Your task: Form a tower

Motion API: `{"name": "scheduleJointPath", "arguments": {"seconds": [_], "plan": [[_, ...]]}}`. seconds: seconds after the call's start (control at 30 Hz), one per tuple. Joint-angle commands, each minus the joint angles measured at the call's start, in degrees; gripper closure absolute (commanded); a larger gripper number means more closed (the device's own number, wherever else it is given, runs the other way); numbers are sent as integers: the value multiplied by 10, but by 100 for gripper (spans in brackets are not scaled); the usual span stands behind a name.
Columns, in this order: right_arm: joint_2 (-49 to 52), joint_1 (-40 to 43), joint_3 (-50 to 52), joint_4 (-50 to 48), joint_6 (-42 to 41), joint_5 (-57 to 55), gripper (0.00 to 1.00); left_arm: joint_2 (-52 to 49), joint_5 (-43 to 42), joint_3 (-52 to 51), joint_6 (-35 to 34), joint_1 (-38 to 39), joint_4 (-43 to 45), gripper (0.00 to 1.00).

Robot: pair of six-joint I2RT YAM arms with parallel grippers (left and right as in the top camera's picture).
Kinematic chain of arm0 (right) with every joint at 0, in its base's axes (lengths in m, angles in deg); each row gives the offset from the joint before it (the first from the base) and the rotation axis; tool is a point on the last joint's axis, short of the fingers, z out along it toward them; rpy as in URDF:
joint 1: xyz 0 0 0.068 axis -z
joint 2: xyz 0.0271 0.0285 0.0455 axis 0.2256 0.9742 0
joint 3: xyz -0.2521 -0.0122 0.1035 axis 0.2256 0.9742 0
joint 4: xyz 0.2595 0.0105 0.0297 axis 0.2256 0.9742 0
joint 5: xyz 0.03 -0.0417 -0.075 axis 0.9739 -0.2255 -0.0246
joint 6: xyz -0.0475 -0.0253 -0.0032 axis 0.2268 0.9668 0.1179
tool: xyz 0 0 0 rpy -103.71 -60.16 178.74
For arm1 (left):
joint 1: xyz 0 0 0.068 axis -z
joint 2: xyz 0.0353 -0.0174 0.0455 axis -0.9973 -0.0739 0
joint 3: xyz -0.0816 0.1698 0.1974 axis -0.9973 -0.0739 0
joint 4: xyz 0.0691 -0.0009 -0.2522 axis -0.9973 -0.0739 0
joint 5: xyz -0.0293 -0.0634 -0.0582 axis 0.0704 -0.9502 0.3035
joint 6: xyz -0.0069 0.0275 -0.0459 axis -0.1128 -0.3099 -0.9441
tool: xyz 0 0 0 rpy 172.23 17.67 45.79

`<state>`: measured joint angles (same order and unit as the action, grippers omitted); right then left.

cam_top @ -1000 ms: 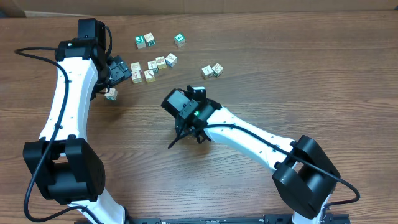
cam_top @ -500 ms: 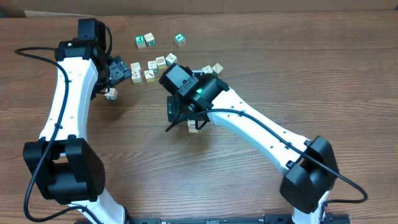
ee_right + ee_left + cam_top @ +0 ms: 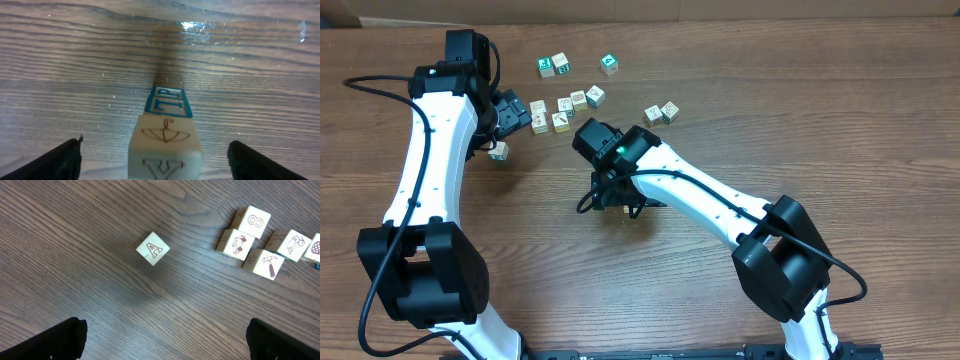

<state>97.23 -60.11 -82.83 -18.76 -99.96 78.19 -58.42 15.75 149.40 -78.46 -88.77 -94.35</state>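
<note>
Tower (image 3: 165, 144), one; A cube (image 3: 153, 248), one

The surface (image 3: 60, 60) is shown as smooth brown wood grain with a soft sheen and one bright glare patch; whether it is solid wood or laminate cannot be told. The tower (image 3: 165, 142) is made of matt cream wooden cubes, printed in teal and reddish-brown. The loose cube (image 3: 153, 248) is finished in the same pale matt wood. The left arm (image 3: 425, 160) is cased in glossy white plastic, with joints in matt black; the left pincer (image 3: 167, 342) is seen in matt black too
</note>
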Motion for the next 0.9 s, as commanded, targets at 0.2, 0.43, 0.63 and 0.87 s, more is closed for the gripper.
{"name": "scheduleJointPath", "arguments": {"seconds": [0.2, 0.43, 0.63, 0.87], "plan": [[-1, 16, 40, -31, -17, 0, 21, 9, -1, 7, 7, 0, 0, 0], [0, 18, 68, -73, -16, 0, 29, 9, -1, 7, 7, 0, 0, 0], [0, 12, 76, -97, -16, 0, 34, 9, -1, 7, 7, 0, 0, 0], [3, 9, 79, -94, -17, -21, 36, 9, -1, 7, 7, 0, 0, 1]]}}
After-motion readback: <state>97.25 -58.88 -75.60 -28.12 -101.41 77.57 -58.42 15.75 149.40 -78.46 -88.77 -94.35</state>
